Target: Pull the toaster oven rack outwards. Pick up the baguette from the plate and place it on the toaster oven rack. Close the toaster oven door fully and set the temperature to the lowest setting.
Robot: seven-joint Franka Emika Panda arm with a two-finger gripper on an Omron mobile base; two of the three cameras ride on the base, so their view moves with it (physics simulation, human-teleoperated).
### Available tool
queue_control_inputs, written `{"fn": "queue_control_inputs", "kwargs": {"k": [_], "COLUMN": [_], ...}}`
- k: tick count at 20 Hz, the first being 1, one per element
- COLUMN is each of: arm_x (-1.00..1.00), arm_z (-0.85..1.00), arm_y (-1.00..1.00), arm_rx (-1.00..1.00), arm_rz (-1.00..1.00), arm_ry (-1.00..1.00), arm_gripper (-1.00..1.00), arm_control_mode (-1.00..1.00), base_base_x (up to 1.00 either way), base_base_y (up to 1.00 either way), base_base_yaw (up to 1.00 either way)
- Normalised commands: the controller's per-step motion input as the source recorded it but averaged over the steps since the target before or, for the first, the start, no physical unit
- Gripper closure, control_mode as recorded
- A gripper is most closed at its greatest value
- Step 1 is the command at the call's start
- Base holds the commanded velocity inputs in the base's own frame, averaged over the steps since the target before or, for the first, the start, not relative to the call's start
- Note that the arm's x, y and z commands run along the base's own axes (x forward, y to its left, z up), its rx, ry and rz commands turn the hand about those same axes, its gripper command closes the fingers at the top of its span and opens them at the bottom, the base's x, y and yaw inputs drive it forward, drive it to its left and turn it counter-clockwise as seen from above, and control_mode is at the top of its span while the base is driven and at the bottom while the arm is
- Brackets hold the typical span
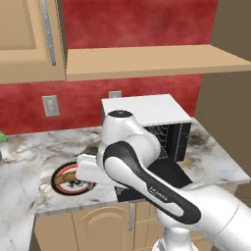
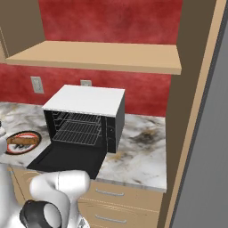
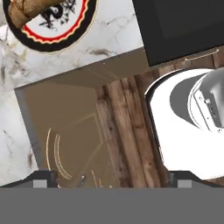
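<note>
Wide apart stand the two dark tips of the end effector (image 3: 112, 178) at the bottom corners of the hand view, with nothing between them; it looks down past the table's front edge at the brown cabinet doors and the wooden floor (image 3: 127, 131) below.

At the top left of the hand view lies the plate (image 3: 65, 34), red and black at the rim, with the baguette (image 3: 27, 11) resting across it. From the right base view the plate (image 2: 26, 148) sits on the marble table (image 2: 142, 156) just left of the toaster oven (image 2: 89, 100), and the tan baguette (image 2: 21, 140) lies on its middle. From the left base view a part of the plate (image 1: 63, 182) shows behind the white arm.

The toaster oven door (image 2: 71, 160) hangs fully open, lying flat out toward the table's front edge. Inside the cavity the toaster oven rack (image 2: 80, 132) sits on its rails, its front edge about level with the opening rather than out over the door. The narrow control strip is at the oven's right side.
</note>
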Motion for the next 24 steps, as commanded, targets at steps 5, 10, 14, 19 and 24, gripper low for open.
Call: {"fn": "queue_control_inputs", "kwargs": {"k": [5,10,14,19,24], "arm_x": [-0.18,0.01,0.17,0.32,0.38], "arm_z": [0.42,0.26,0.14,0.02,0.00], "arm_y": [0.00,0.00,0.00,0.00,-0.01], "arm_rx": [-0.15,-0.11,-0.05,0.00,0.01], "arm_rz": [0.04,0.03,-0.09,-0.21,-0.21], "arm_ry": [-0.26,-0.28,-0.17,-0.02,0.05], "arm_gripper": [-1.00,-1.00,-1.00,-1.00,-1.00], "arm_control_mode": [-1.00,-1.00,-1.00,-1.00,-1.00], "base_base_x": [0.00,0.00,0.00,0.00,0.00], "base_base_y": [0.00,0.00,0.00,0.00,0.00], "base_base_yaw": [0.00,0.00,0.00,0.00,0.00]}}
